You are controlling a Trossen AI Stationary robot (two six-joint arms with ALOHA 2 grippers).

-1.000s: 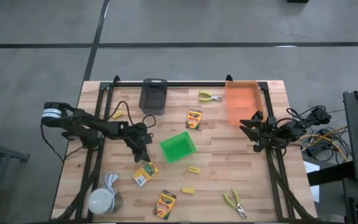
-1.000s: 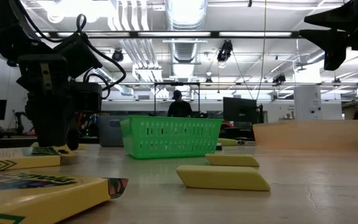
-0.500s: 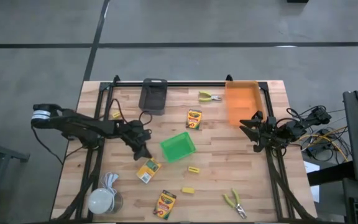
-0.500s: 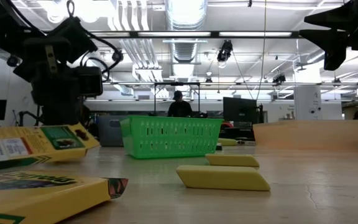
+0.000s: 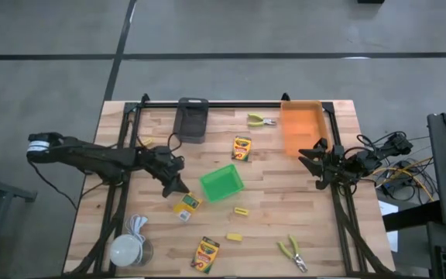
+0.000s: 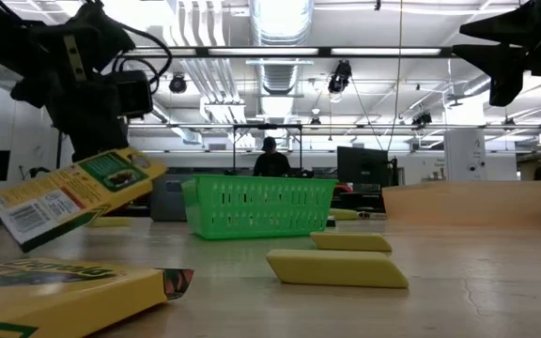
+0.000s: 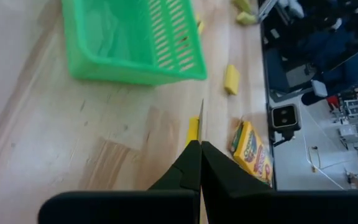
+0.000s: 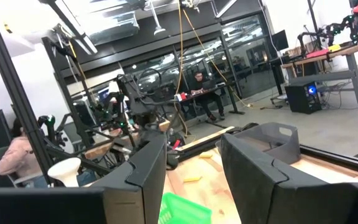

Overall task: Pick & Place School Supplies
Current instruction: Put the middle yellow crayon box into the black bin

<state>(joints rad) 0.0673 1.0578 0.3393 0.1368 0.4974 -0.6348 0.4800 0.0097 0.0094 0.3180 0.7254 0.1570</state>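
My left gripper (image 5: 174, 184) is over the table's middle left, just left of the green bin (image 5: 221, 183), and is shut on a yellow-and-green crayon box (image 6: 73, 197). Two other crayon boxes lie flat, one at mid-table (image 5: 241, 147) and one by the near edge (image 5: 205, 254). Two small yellow blocks (image 5: 241, 210) (image 5: 234, 236) lie on the wood near the green bin. One pair of yellow-handled pliers (image 5: 261, 120) lies by the far edge, another (image 5: 293, 252) by the near edge. My right gripper (image 5: 316, 159) hangs open and raised beside the orange bin (image 5: 301, 128). My left gripper pinches the crayon box between its two fingers at the box's upper end (image 6: 120, 171), coming from above. In the left wrist view the box shows edge-on (image 7: 193, 129) between the shut fingers. The box hangs tilted below the fingers, lifted clear of the table.
A grey bin (image 5: 191, 118) stands at the far edge, left of centre. A white round object (image 5: 128, 248) sits at the near left corner. A small yellow item (image 5: 145, 142) lies near the left rail. Bare wood shows between the green bin and the orange bin.
My left gripper has risen, staying shut on the crayon box. The box lay flat on the table a second ago, then came up by its gripped end, and now hangs tilted clear of the wood. It has also shifted slightly toward the far edge.
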